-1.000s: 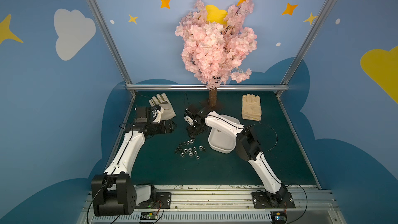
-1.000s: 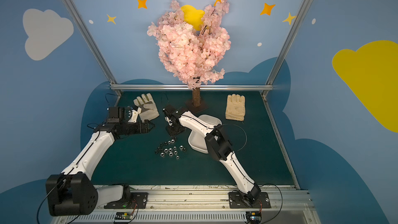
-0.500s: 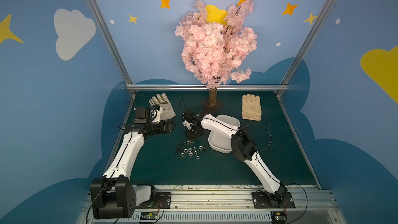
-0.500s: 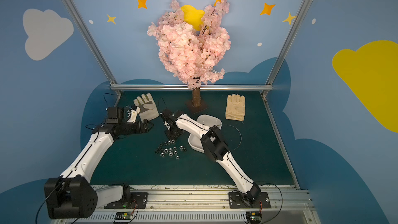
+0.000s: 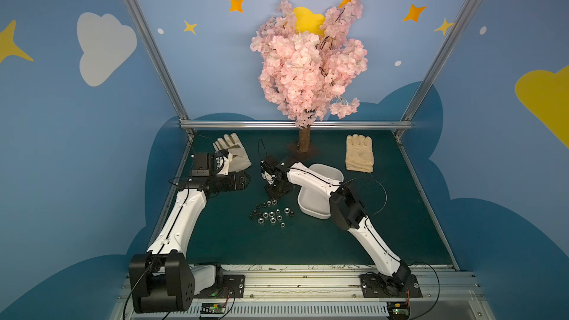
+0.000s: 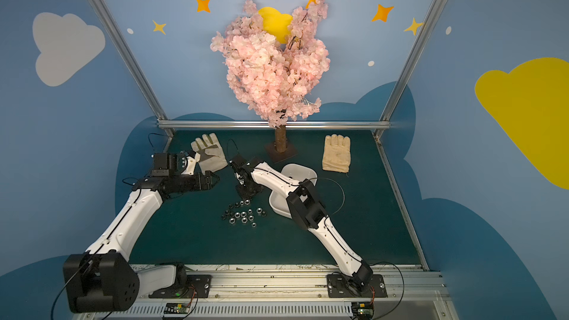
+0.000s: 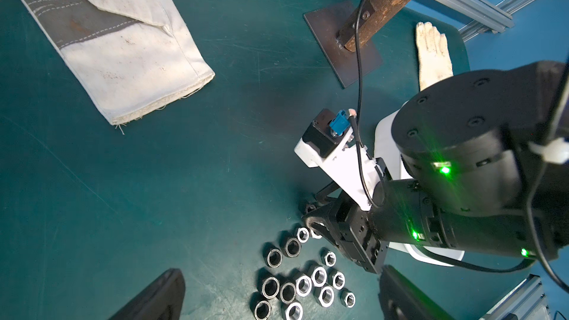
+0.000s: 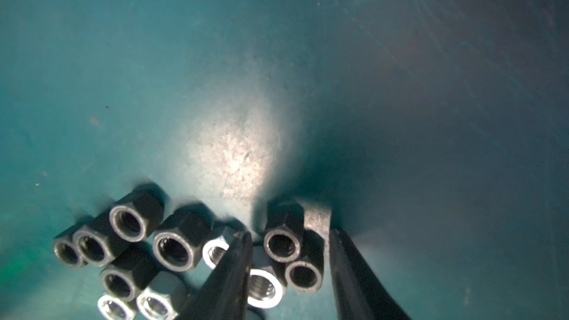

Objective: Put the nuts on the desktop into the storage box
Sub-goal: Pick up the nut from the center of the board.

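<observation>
Several silver and black nuts (image 5: pixel 271 212) (image 6: pixel 243 212) lie in a cluster on the dark green desktop (image 5: pixel 385 226), left of the white storage box (image 5: pixel 311 207) (image 6: pixel 297 167). My right gripper (image 5: pixel 273 198) (image 6: pixel 246 197) points down at the cluster's far edge. In the right wrist view its fingers (image 8: pixel 240 247) straddle two black nuts (image 8: pixel 281 244) and a silver one (image 8: pixel 264 290), with a gap still showing, so my right gripper (image 8: pixel 289 241) is open. My left gripper (image 5: pixel 243 180) (image 7: pixel 281 272) hovers open and holds nothing, left of the cluster (image 7: pixel 304 284).
A grey-and-white work glove (image 5: pixel 231 152) lies at the back left and a cream glove (image 5: pixel 359 152) at the back right. The pink blossom tree's trunk (image 5: pixel 303 143) stands on a dark plate behind the box. Aluminium rails (image 5: pixel 292 124) edge the table.
My right arm has shifted slightly left at the far edge of the nut cluster. The left arm has barely moved.
</observation>
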Controlling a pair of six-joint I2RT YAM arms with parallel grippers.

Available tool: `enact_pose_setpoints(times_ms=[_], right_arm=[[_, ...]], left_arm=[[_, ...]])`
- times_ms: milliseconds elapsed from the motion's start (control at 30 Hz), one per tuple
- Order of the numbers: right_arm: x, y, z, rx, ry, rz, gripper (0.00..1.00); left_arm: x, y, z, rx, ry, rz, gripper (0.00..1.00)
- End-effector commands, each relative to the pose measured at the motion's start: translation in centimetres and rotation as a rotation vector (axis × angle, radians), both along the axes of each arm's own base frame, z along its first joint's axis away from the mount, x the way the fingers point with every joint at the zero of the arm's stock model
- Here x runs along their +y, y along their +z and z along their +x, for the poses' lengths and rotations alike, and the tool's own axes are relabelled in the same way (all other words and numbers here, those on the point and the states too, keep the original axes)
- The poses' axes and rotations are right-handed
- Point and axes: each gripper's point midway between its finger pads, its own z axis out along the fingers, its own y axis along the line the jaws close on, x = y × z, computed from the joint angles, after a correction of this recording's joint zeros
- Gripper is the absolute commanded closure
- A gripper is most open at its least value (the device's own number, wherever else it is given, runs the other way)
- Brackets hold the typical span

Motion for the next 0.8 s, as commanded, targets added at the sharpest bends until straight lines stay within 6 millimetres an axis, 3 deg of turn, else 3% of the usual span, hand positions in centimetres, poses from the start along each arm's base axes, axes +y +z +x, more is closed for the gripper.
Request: enact_pose_setpoints(times_ms=[0,300,433,600,767], right_arm=[[-0.4,-1.1,0.2,0.007,-0.012,-0.033,0.57],[-1.5,-2.8,-0.8,-0.042,0.045,-0.148,0.61],[-1.6,-3.1,-0.9,-0.062,0.048,-0.171,0.69],[-1.5,-2.7,-0.3,-0.088,0.035,-0.168,0.88],[-1.0,-0.8,0.6,-0.121,0.014,-0.119,0.94]], left_arm=[[-0.1,0.4,-0.3,-0.016,-0.007,0.000,0.00],[0.0,0.4,-0.3,-0.017,-0.004,-0.003,0.00],[0.0,0.4,-0.2,-0.018,-0.003,-0.003,0.00],[-0.1,0.3,-0.2,-0.017,-0.004,-0.003,0.00],[-0.1,0.3,-0.3,-0.018,-0.003,-0.003,0.00]])
